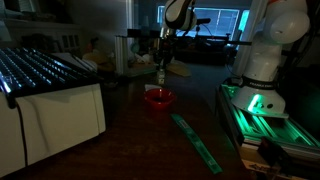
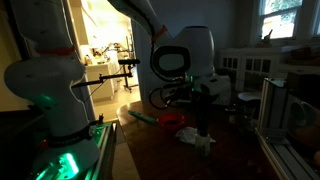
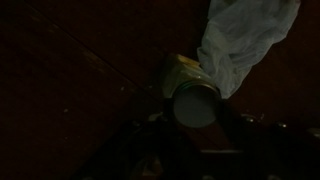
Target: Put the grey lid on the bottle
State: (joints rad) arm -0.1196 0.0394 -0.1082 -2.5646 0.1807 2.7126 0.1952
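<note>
The scene is dark. In the wrist view, my gripper has its dark fingers on either side of the round grey lid and is opening. A pale body, apparently the bottle, shows just beyond the lid. In both exterior views the gripper points down over the slim upright bottle on the dark table. I cannot tell whether the lid touches the bottle's neck.
A red bowl sits near the bottle. A white cloth lies beside the bottle. A green strip lies on the table. A white box stands at one side.
</note>
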